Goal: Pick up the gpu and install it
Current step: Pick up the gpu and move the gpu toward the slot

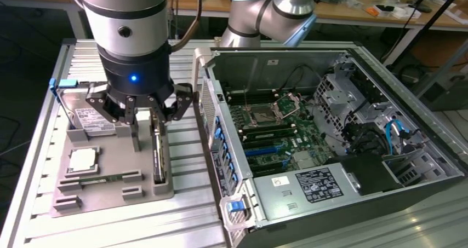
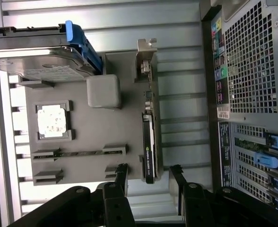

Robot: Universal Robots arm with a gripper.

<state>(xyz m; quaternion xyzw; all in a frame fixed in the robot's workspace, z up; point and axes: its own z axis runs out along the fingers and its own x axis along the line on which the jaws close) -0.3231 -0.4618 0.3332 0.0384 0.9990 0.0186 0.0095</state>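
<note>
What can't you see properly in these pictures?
Exterior view: the gripper hides one end of the gpu and part of the hard drive.
Wrist view: the gpu stands edge-on, so its flat faces are hidden.
Wrist view: the picture's edge cuts off the hard drive.
Exterior view: the power supply label has print too small to read.

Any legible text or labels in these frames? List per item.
Nothing reads clearly.
gpu edge print: too small to read.
hard drive label: blurred.
power supply label: too small.
computer case rear sticker: blurred.
</note>
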